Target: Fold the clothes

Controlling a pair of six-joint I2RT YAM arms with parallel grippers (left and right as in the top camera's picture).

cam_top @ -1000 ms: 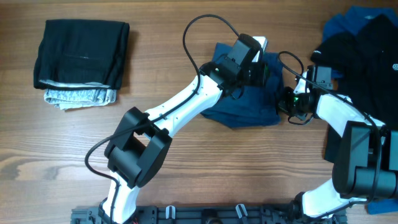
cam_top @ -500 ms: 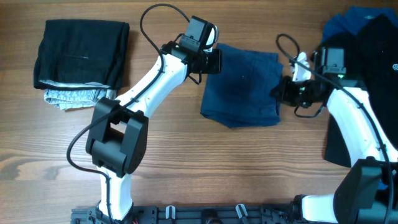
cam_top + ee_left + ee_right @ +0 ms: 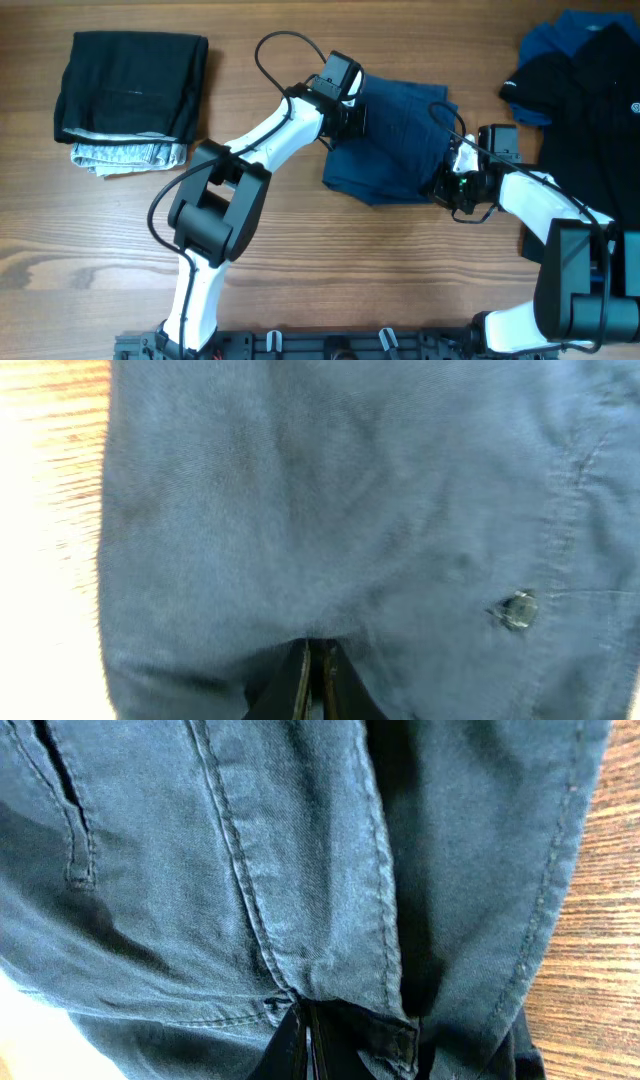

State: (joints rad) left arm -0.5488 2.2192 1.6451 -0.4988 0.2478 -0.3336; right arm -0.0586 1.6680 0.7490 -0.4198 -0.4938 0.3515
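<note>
The navy-blue shorts [image 3: 395,140] lie in a folded bundle at the middle of the table. My left gripper [image 3: 352,112] is shut on the shorts' upper left edge; the left wrist view shows the closed jaws [image 3: 318,665] pinching the cloth [image 3: 330,510], with a metal button to the right. My right gripper [image 3: 447,185] is shut on the shorts' lower right corner; the right wrist view shows the jaws [image 3: 305,1030] clamped on a seamed hem [image 3: 300,870]. Other clothes wait at the right: a black garment [image 3: 590,90] over a bright blue one [image 3: 555,35].
A folded stack sits at the far left: a black garment [image 3: 130,85] on top of a light grey one [image 3: 125,155]. The black garment at the right runs down along the table's right edge, close to my right arm.
My left gripper swung left, then came back right onto the shorts' upper left edge. My right gripper rose, then dropped to the lower right corner. The shorts' right side now lies bunched.
</note>
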